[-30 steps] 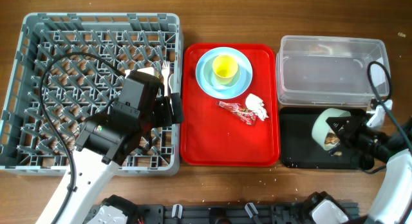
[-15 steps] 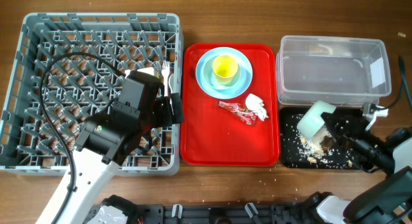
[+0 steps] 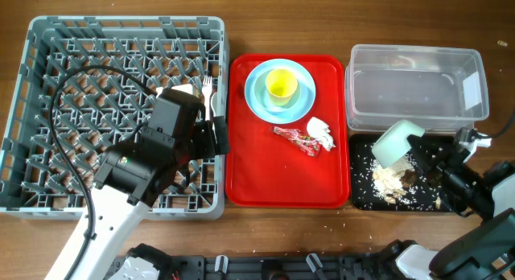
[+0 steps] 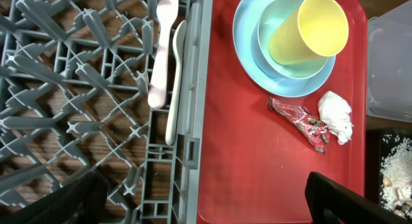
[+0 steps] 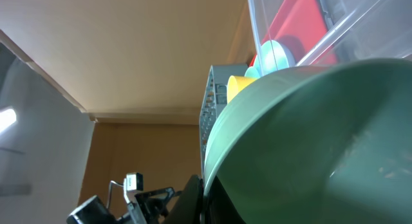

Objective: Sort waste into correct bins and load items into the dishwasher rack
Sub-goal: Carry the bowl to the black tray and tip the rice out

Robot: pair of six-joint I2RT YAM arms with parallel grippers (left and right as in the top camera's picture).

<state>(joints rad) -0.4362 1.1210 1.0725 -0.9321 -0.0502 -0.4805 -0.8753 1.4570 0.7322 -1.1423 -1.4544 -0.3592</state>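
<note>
My right gripper (image 3: 420, 155) is shut on the rim of a pale mint-green bowl (image 3: 394, 143), held tilted over the black tray (image 3: 362, 198). Beige food scraps (image 3: 390, 177) lie scattered in that tray. The bowl (image 5: 322, 140) fills the lower right of the right wrist view. My left gripper (image 4: 199, 205) hangs open and empty over the dishwasher rack's (image 3: 48, 111) right edge. A white fork (image 4: 162, 50) and knife (image 4: 175, 82) lie in the rack. On the red tray (image 3: 265, 179) sit a blue plate (image 4: 248, 69) with a bowl (image 4: 283, 68) and yellow cup (image 4: 309, 34), a red wrapper (image 4: 302, 121) and a tissue (image 4: 336, 114).
The clear tub (image 3: 414, 87) stands just behind the black tray, close to the raised bowl. The left arm's cable loops over the rack. Bare wooden table runs along the front edge.
The right gripper tipped the bowl and raised it toward the tub; food scraps spilled out into the black tray. The left arm has not moved.
</note>
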